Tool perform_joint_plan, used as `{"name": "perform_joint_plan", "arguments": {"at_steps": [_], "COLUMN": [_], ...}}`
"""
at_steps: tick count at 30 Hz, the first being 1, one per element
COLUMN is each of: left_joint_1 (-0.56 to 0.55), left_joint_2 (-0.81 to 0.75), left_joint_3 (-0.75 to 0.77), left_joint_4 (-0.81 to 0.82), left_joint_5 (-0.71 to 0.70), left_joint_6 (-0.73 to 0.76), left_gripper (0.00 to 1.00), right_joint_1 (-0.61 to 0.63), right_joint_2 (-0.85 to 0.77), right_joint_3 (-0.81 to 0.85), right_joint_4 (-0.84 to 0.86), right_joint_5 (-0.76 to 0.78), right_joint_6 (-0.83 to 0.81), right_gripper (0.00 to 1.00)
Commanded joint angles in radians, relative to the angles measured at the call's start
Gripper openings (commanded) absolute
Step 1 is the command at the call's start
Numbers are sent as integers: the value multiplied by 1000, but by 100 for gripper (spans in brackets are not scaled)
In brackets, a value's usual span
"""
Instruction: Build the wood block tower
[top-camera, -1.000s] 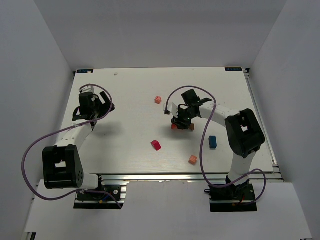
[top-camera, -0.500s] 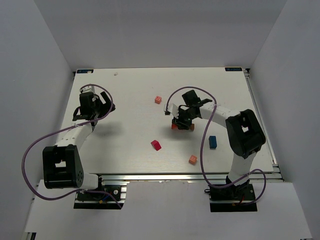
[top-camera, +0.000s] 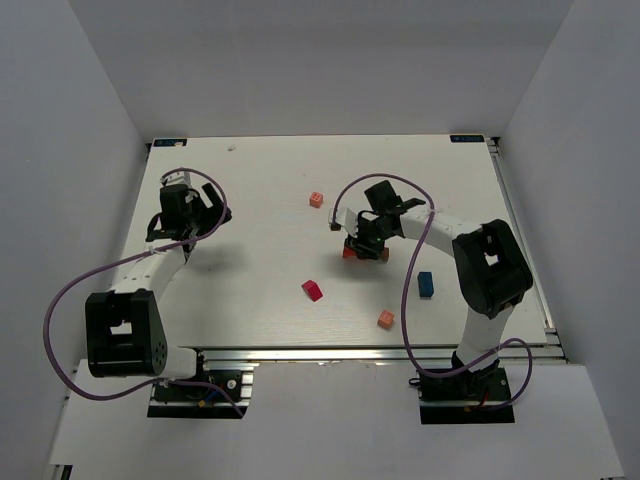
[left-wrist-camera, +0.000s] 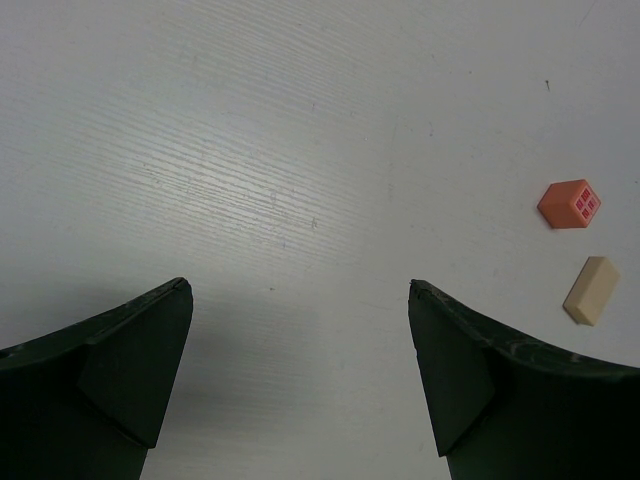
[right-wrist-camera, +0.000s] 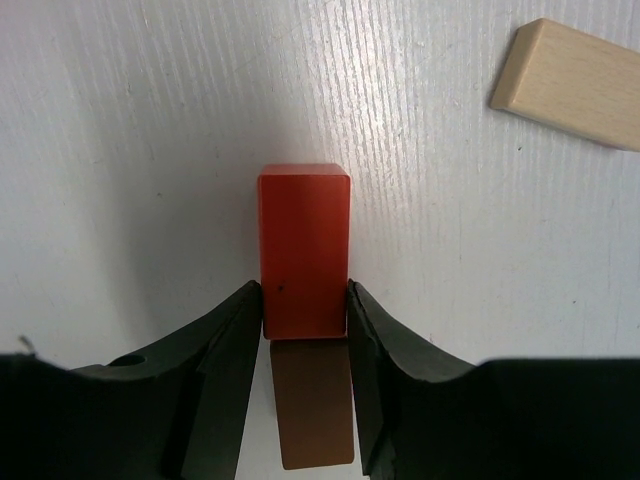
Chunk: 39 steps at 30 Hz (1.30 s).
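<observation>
One orange-red block (right-wrist-camera: 304, 240), pinched at its end by right gripper (right-wrist-camera: 303, 300), left gripper (left-wrist-camera: 298, 290) gaping empty; may pivot and knock adjoining brown block (right-wrist-camera: 315, 415).

Seven small wooden blocks show, one of each colour. The overhead view shows four on their own: one pink-orange cube (top-camera: 316, 199) above centre, one magenta-red block (top-camera: 313, 290) just below centre, one blue block (top-camera: 426, 284) right of centre and one salmon cube (top-camera: 386, 319) lower right of centre. The right wrist view gives three more: one orange-red bar (right-wrist-camera: 304, 250) at centre, one brown block (right-wrist-camera: 314, 410) at bottom centre and one tan bar (right-wrist-camera: 575, 85) at upper right. There are two arms, the left arm (top-camera: 140, 270) and the right arm (top-camera: 485, 265). There are two grippers, the left gripper (left-wrist-camera: 300, 290) and the right gripper (right-wrist-camera: 304, 295). There are also two purple cables (top-camera: 46, 330) and one table (top-camera: 250, 180).
</observation>
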Motion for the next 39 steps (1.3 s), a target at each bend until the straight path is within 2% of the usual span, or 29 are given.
{"name": "perform_joint_plan", "arguments": {"at_steps": [1, 22, 28, 29, 33, 39], "left_joint_1": [-8, -13, -13, -45, -51, -53], "left_joint_2": [1, 14, 18, 23, 21, 9], "left_joint_3": [28, 38, 53, 64, 62, 54], "left_joint_4": [7, 6, 1, 1, 2, -4], "left_joint_5": [8, 12, 28, 29, 34, 29], "left_joint_6": [9, 15, 22, 22, 26, 26], "left_gripper": [98, 98, 98, 98, 98, 98], "right_joint_1": [-6, -9, -7, -4, 10, 56], "right_joint_2": [-39, -41, -33, -33, -12, 21], "right_joint_3": [-2, 5, 65, 71, 111, 136], "right_joint_4": [15, 24, -49, -49, -51, 4], "right_joint_5": [12, -11, -78, -78, -78, -37], "right_joint_6": [-3, 3, -12, -12, 2, 57], "right_gripper": [45, 53, 57, 58, 63, 63]}}
